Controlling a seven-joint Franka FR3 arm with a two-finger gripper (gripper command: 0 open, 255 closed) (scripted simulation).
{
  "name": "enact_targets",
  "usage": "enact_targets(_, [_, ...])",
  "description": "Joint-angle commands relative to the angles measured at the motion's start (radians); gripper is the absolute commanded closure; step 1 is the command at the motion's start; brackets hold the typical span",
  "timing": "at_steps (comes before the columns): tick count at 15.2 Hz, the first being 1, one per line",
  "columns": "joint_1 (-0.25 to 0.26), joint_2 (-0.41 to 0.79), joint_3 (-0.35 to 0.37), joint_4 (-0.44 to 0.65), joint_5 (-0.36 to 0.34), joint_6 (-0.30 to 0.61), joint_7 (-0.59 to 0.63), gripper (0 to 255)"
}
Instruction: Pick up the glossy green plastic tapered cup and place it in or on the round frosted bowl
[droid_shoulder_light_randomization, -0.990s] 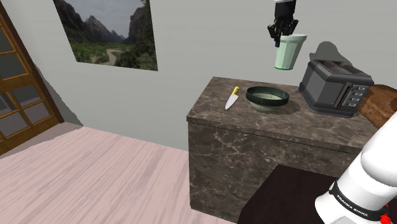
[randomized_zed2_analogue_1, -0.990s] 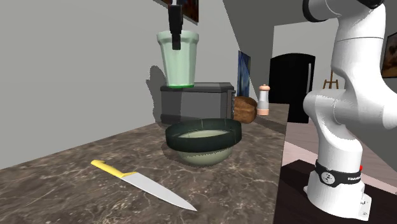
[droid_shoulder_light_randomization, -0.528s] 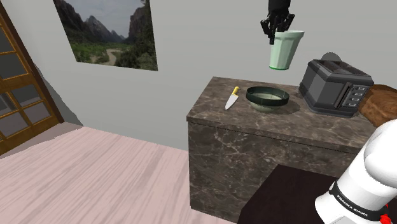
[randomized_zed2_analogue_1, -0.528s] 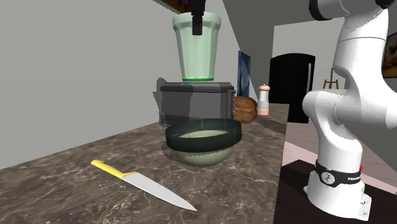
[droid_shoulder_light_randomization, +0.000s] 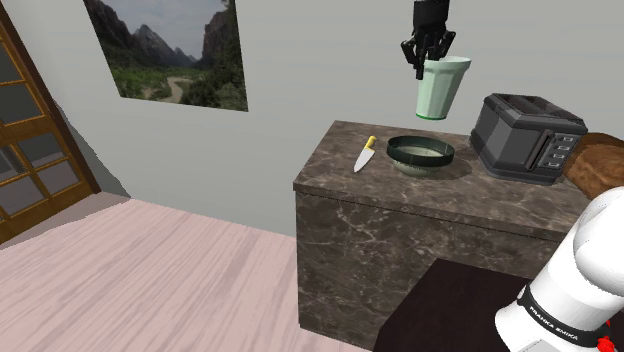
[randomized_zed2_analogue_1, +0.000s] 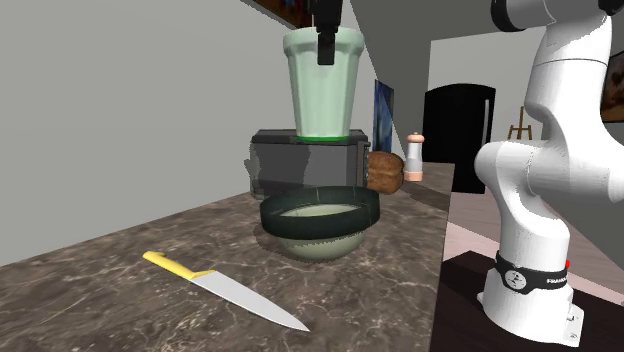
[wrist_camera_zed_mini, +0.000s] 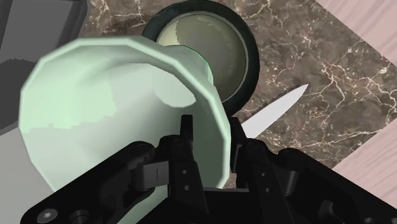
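A pale green tapered cup (droid_shoulder_light_randomization: 438, 90) hangs upright high above the dark marble counter (droid_shoulder_light_randomization: 400, 195). My black gripper (droid_shoulder_light_randomization: 428, 52) is shut on its rim, one finger (wrist_camera_zed_mini: 186, 129) inside the cup and the other outside the wall. In the second exterior view the cup (randomized_zed2_analogue_1: 322, 90) and the gripper (randomized_zed2_analogue_1: 326, 42) hang roughly over the round bowl (randomized_zed2_analogue_1: 320, 240), well clear of it. The bowl (droid_shoulder_light_randomization: 421, 156) has a dark green rim and a pale body. In the wrist view the cup (wrist_camera_zed_mini: 114, 95) covers part of the bowl (wrist_camera_zed_mini: 240, 44) below it.
A yellow-handled knife (droid_shoulder_light_randomization: 364, 155) lies on the counter to the shoulder view's left of the bowl. A dark grey toaster (droid_shoulder_light_randomization: 525, 135) stands on the bowl's other side, with a brown loaf (droid_shoulder_light_randomization: 600, 165) beyond it. A pepper mill (randomized_zed2_analogue_1: 414, 157) stands farther back.
The gripper has carried the cup a little higher and toward the shoulder view's left, from beside the toaster to roughly over the bowl. The grip is unchanged.
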Motion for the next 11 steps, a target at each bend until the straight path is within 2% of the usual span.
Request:
enact_targets(1, [0.0, -0.011, 0.0, -0.038, 0.0, 0.028, 0.006, 255])
enact_targets(11, [-0.001, -0.046, -0.004, -0.211, -0.002, 0.164, 0.028, 255])
